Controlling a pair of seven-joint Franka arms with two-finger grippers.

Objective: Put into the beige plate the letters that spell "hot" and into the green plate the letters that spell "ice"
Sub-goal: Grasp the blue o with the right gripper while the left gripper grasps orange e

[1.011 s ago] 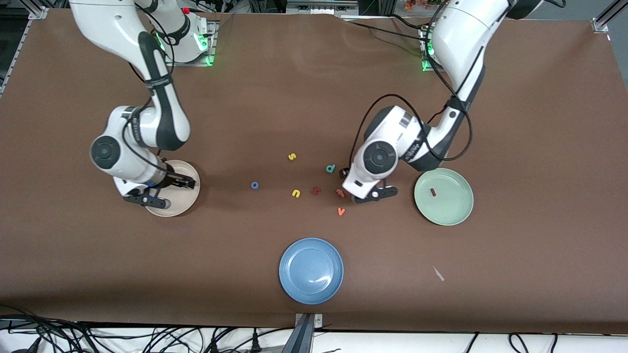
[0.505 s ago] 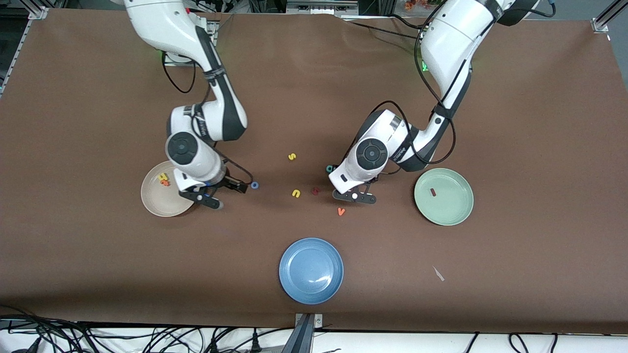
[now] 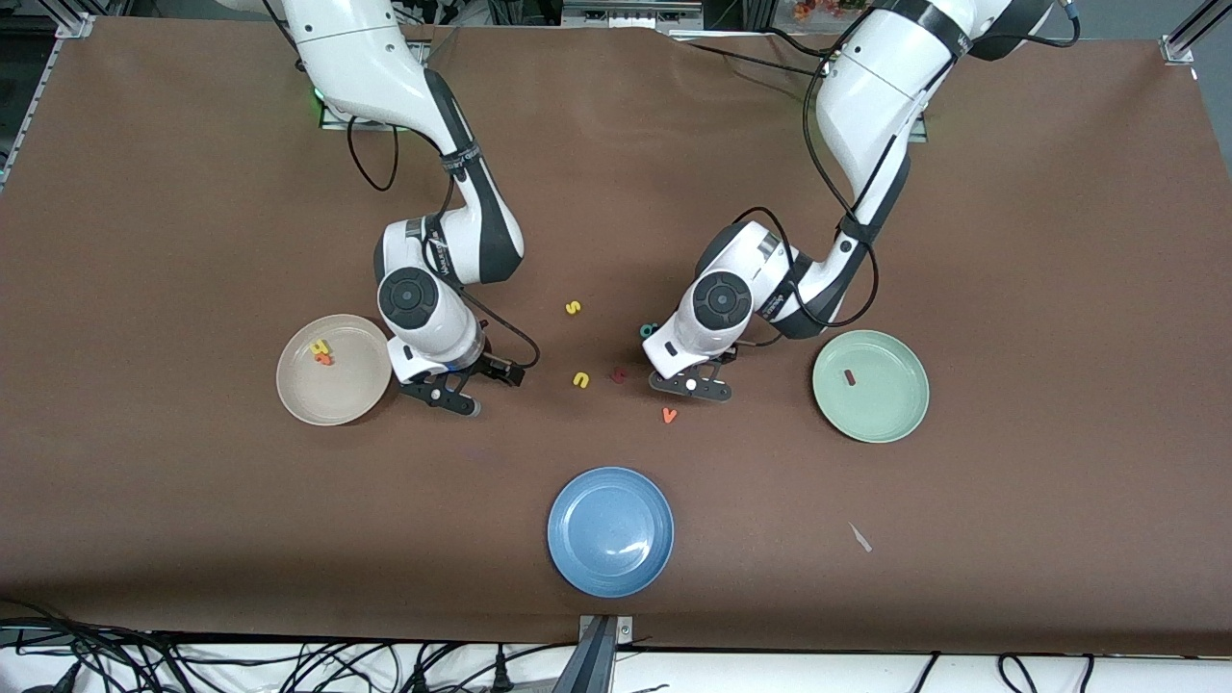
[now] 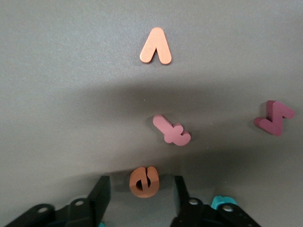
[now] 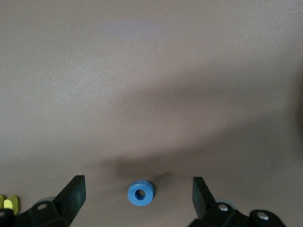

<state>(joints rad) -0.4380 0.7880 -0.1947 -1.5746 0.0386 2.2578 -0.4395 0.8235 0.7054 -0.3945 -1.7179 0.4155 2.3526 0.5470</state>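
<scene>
Letters lie between the two plates, one under each gripper.

The left gripper [image 4: 139,189] straddles the "e" [image 4: 143,181] on the surface [image 3: 616,192], the "t" [image 4: 171,130] and "v" [image 4: 156,46] just ahead of it; the green plate [image 3: 895,419] with the "i" [image 3: 849,376] lies beside it. The right gripper [image 5: 139,189] straddles the "o" [image 5: 140,193], beside the beige plate [image 3: 332,399] holding the "h" [image 3: 319,346].

1. On the table [image 3: 192,192] you can read foam letters: a yellow "s" [image 3: 573,307] and a yellow "u" [image 3: 580,380].
2. An orange "v" [image 3: 669,415] lies nearer the front camera.
3. The wrist views show you an orange "e" [image 4: 144,181] and a blue "o" [image 5: 140,193].
4. The lettering on the right arm [image 3: 430,252] and the left arm [image 3: 770,294] is too small to read.
</scene>
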